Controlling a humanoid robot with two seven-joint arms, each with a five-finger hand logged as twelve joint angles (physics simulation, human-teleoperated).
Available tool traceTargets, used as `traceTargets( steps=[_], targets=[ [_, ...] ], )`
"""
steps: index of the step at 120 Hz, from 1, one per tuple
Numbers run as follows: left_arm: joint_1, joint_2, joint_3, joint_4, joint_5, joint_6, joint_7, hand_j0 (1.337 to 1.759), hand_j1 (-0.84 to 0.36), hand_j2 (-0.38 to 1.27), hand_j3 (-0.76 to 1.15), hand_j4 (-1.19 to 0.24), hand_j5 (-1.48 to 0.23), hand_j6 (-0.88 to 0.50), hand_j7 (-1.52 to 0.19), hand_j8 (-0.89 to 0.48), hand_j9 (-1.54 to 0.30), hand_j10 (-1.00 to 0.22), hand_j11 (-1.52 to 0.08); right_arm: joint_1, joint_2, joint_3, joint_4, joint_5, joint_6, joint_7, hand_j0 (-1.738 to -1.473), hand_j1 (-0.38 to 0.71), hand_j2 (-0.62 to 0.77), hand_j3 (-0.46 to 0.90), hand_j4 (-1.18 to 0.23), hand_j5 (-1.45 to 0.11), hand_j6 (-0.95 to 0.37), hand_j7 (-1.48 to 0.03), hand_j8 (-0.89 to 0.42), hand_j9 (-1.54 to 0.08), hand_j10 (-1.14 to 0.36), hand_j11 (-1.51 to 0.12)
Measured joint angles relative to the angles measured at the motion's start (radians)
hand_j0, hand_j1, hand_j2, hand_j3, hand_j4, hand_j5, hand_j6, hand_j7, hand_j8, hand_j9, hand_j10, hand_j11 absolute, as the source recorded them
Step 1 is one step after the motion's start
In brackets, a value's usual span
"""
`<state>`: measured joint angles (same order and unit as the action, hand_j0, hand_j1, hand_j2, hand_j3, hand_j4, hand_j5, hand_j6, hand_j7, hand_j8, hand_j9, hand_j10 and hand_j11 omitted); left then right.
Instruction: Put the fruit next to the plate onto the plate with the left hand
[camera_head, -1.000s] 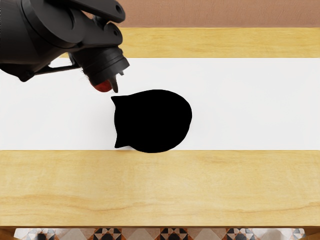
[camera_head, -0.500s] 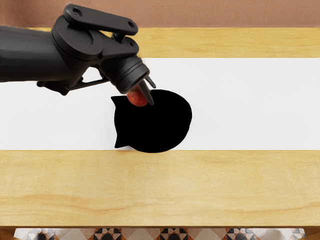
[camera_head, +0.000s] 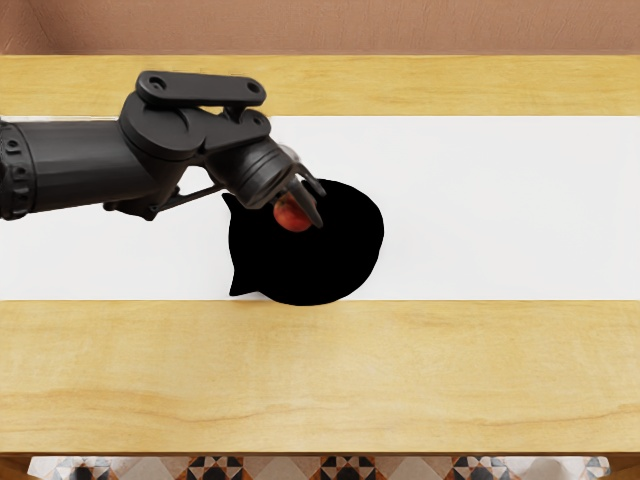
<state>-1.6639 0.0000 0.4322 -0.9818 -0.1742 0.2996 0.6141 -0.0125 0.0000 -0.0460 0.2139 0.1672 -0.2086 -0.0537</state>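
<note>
Over the upper left part of the flat black plate (camera_head: 320, 255), your left hand (camera_head: 262, 170) has its dark fingers (camera_head: 308, 203) curled around the small round red fruit (camera_head: 290, 214); the grip is closed on it, with the fingertips pointing down and to the right and the fruit showing between them. You will find the fruit inside the plate's outline, close to its top edge and nearer the left side than the right; whether it touches the plate's surface or hangs just above it, you cannot tell from this slant. That plate is shaped like a rounded head with two small pointed ears on its left side, one at the top and one at the bottom; it renders as flat black, so no rim or depth can be made out. It sits on the long white strip (camera_head: 500, 210) that runs across the middle of the light wooden table (camera_head: 320, 370); its lower edge reaches just to where the white meets the bare wood. Your black left arm (camera_head: 70, 180) comes in from the picture's left edge and lies across the white strip, its bulky wrist housing just above and left of the plate. Beyond the table's far edge runs a reddish-brown wall (camera_head: 400, 25); below its near edge shows a band of patterned floor tiles (camera_head: 330, 468).
</note>
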Motion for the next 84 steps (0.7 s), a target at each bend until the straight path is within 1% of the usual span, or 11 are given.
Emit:
traceTargets(
  steps=[15,27,35,48,58,66,84],
  targets=[
    [0.012,0.000,-0.007,-0.001,0.010,-0.010,0.000,1.639,-0.41,0.36,0.00,-0.83,-1.24,-0.46,-1.19,-0.30,-1.13,-0.35,-1.17,0.000,0.000,0.000,0.001,0.000,0.000,0.000,-1.658,-0.31,-0.01,0.00,-0.04,-0.05,-0.04,-0.05,-0.04,-0.05,-0.04,-0.05],
    [0.024,0.000,-0.014,-0.005,0.064,-0.013,0.000,1.639,-0.40,0.35,0.00,-0.83,-1.24,-0.47,-1.19,-0.31,-1.13,-0.36,-1.17,0.000,0.000,0.000,0.001,0.000,0.000,0.000,-1.658,-0.31,-0.01,0.00,-0.04,-0.05,-0.04,-0.05,-0.04,-0.05,-0.04,-0.05],
    [0.024,0.000,-0.023,-0.006,0.091,-0.013,0.000,1.641,-0.39,0.34,0.00,-0.81,-1.20,-0.48,-1.16,-0.33,-1.10,-0.37,-1.14,0.000,0.000,0.000,0.001,0.000,0.000,0.000,-1.658,-0.31,-0.01,0.00,-0.04,-0.05,-0.04,-0.05,-0.04,-0.05,-0.04,-0.05],
    [0.025,0.000,-0.034,-0.007,0.117,-0.010,-0.002,1.645,-0.37,0.32,0.00,-0.74,-1.06,-0.54,-1.03,-0.39,-0.99,-0.41,-1.03,0.000,0.000,0.000,0.001,0.000,0.000,0.000,-1.658,-0.31,-0.01,0.00,-0.04,-0.05,-0.04,-0.05,-0.04,-0.05,-0.04,-0.05],
    [0.031,0.000,-0.042,-0.007,0.130,-0.005,-0.003,1.649,-0.35,0.30,0.00,-0.67,-0.94,-0.54,-0.92,-0.45,-0.89,-0.45,-0.92,0.000,0.000,0.000,0.001,0.000,0.000,0.000,-1.658,-0.31,-0.01,0.00,-0.04,-0.05,-0.04,-0.05,-0.04,-0.05,-0.04,-0.05],
    [0.038,0.000,-0.047,-0.008,0.134,-0.003,-0.003,1.652,-0.31,0.26,0.00,-0.62,-0.85,-0.52,-0.84,-0.45,-0.82,-0.45,-0.84,0.000,0.000,0.000,0.001,0.000,0.000,0.000,-1.658,-0.31,-0.01,0.00,-0.04,-0.05,-0.04,-0.05,-0.04,-0.05,-0.04,-0.05],
    [0.038,0.000,-0.062,-0.008,0.137,0.000,-0.003,1.655,-0.21,0.16,0.00,-0.50,-0.67,-0.45,-0.67,-0.42,-0.66,-0.41,-0.66,0.000,0.000,0.000,0.001,0.000,0.000,0.000,-1.658,-0.31,-0.01,0.00,-0.04,-0.05,-0.04,-0.05,-0.04,-0.05,-0.04,-0.05]
  ],
)
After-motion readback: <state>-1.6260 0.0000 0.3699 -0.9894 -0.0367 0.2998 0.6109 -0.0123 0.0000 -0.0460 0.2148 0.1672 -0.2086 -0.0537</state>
